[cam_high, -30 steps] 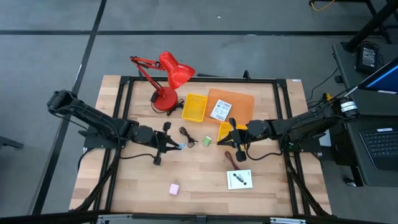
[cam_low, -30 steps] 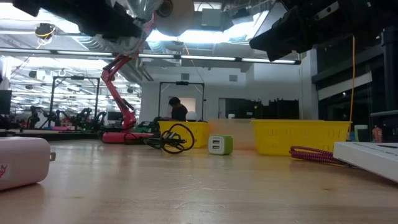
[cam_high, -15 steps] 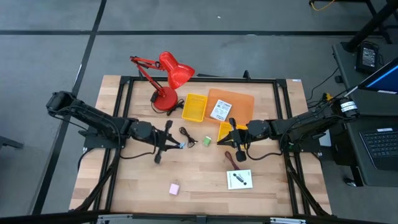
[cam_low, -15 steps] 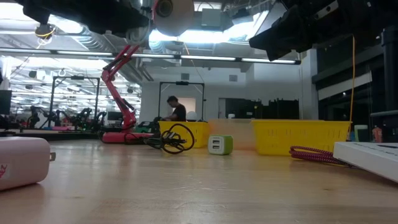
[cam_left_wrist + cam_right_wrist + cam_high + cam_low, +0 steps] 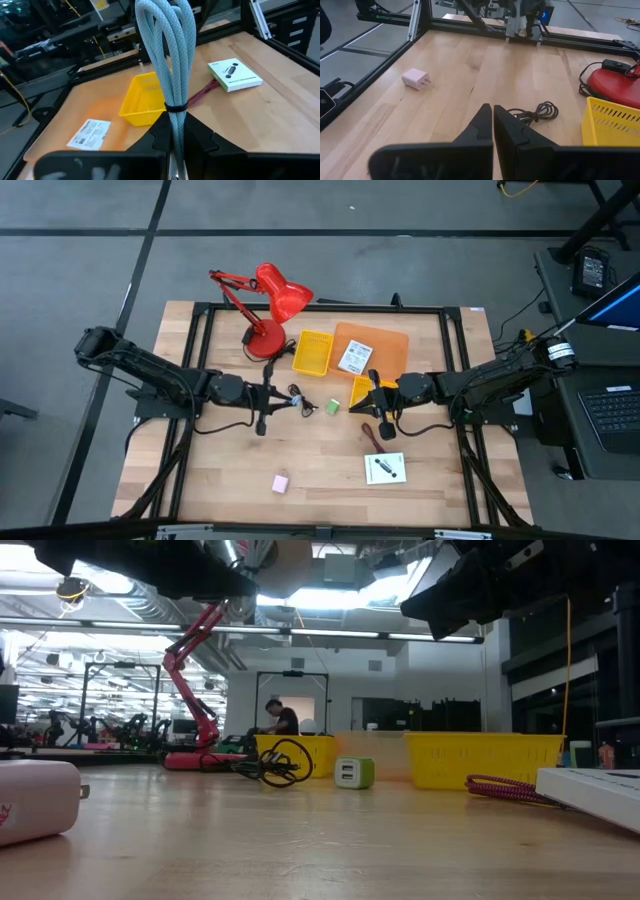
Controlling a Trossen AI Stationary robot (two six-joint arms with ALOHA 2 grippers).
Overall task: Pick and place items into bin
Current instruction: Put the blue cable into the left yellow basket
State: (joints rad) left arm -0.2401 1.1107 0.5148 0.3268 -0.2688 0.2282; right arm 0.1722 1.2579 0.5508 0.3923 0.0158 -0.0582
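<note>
My left gripper (image 5: 282,396) hovers left of table centre, shut on a bluish-grey braided cable bundle (image 5: 167,45). My right gripper (image 5: 376,406) hangs right of centre, shut and empty, above the maroon cord (image 5: 378,436). A black cable (image 5: 300,397) and a green block (image 5: 333,408) lie on the wood between the grippers. The pink block (image 5: 280,482) rests near the near edge. One white card (image 5: 353,358) lies on the orange tray (image 5: 385,340). A white box (image 5: 385,468) lies flat near the right gripper. Two yellow bins (image 5: 312,352) (image 5: 360,392) stand at the centre. My left gripper pinches the cable bundle between its two fingers (image 5: 195,137), just below the black tie (image 5: 175,106). The looped strands stick out past the fingertips. The bundle is lifted clear of the table.
A red desk lamp (image 5: 270,300) stands at the far left, its base (image 5: 615,80) beside the yellow bin (image 5: 612,120). A black frame (image 5: 320,308) rims the table. Bare wood stretches along the near edge around the pink block (image 5: 415,78).
My left gripper has shifted slightly toward the table's far edge and turned about its wrist, keeping the cable bundle in its hold. The right arm has kept still.
</note>
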